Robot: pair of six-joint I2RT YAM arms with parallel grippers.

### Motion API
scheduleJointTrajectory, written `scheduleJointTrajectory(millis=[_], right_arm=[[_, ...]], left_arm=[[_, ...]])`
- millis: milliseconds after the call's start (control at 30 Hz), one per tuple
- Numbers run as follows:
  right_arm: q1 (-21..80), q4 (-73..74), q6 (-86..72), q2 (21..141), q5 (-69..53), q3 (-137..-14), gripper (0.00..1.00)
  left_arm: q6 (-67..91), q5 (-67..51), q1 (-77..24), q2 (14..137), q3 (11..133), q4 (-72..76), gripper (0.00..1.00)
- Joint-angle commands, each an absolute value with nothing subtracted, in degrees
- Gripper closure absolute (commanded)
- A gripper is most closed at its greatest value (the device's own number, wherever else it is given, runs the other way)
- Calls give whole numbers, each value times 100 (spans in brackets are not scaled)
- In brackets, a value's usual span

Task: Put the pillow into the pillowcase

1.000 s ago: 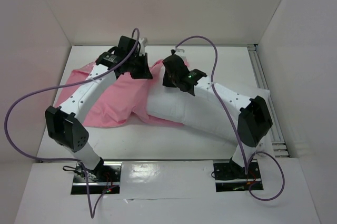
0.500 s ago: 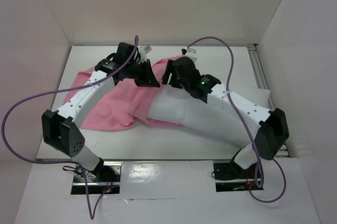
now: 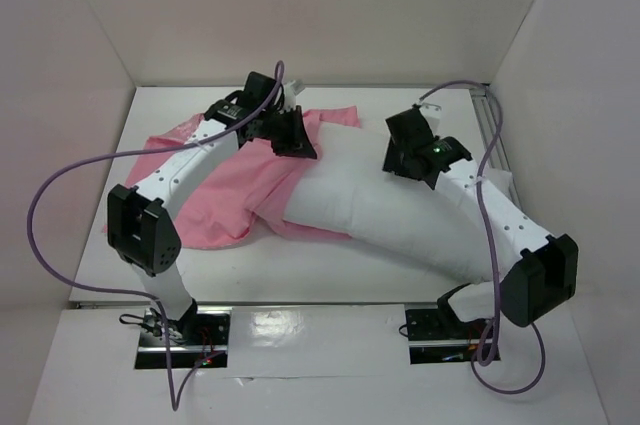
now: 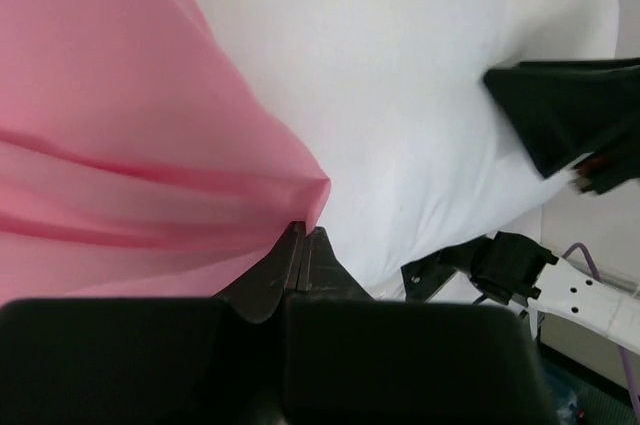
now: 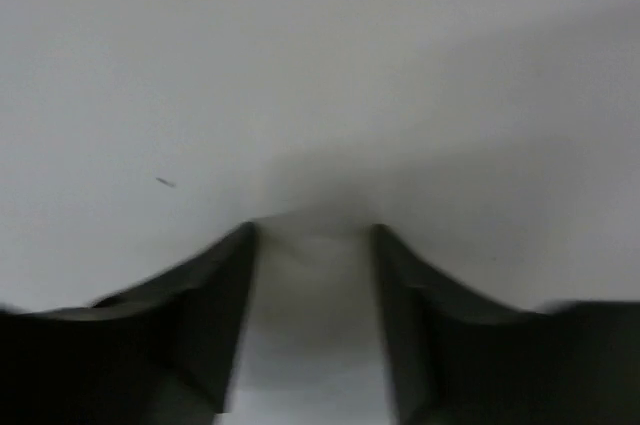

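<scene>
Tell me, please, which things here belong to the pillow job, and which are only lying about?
Belong to the job:
- pillow
- pillowcase
- left gripper, shut on the pillowcase edge
- right gripper, open at the pillow

Not part of it:
- purple cables
- metal rail at the table's right edge

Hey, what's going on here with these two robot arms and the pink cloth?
The two arms are working a white pillow into a pink pillowcase. The left fingers are shut on the pillowcase's edge, pinching it right beside the pillow. The right fingers are open and close against the pillow, gripping nothing. The pillow's left end meets the pillowcase's edge, but most of it lies outside on the table.
</scene>
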State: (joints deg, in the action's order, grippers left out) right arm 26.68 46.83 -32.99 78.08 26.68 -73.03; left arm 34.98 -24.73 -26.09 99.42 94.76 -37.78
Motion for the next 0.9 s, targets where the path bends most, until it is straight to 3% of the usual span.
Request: scheduleJointTrajectory(millis=[0, 67, 133, 267, 367, 433, 633, 700, 733, 767, 800, 833, 867], right_arm=[[2575, 3835, -2471, 7752, 902, -6462, 53], [2627, 3028, -2635, 7813, -173, -6267, 100], [2715, 2700, -2724, 7814, -474, -6485, 100], [2821, 2462, -2909, 7445, 324, -7713, 100], [2882, 2408, -3022, 7059, 632, -8155, 100], [2935, 2461, -3128, 6857, 694, -8087, 100], [3155, 2723, -3769, 6338, 1150, -6654, 100], [3155, 3231, -3831, 6196, 1790, -6601, 100], [3155, 3504, -3919, 6196, 2115, -6705, 98], [3086, 3811, -3920, 6248, 2457, -6819, 86], [3085, 4424, -3972, 6345, 3070, -6951, 68], [2981, 4734, -3973, 6485, 3320, -7222, 28], [2849, 5016, -3973, 6826, 3514, -7364, 16]], left_arm=[[3604, -2382, -2829, 10229, 9957, -3727, 100], [3543, -2548, -2970, 10571, 10385, -3910, 100], [3420, -2619, -3224, 10766, 10782, -4121, 100], [3173, -3022, -3664, 11126, 12256, -4771, 100], [3225, -3417, -3727, 11127, 12717, -4772, 100], [3278, -3498, -3727, 10891, 12639, -4598, 100], [3199, -2760, -3552, 10459, 10874, -4597, 100], [3199, -2612, -3551, 10319, 10514, -4597, 100], [3199, -2610, -3551, 10318, 10460, -4597, 100], [3199, -2610, -3551, 10318, 10459, -4597, 100], [3147, -2541, -3551, 10257, 10389, -4597, 100], [3146, -2479, -3551, 10257, 10328, -4597, 100], [3146, -2479, -3551, 10257, 10327, -4597, 100]])
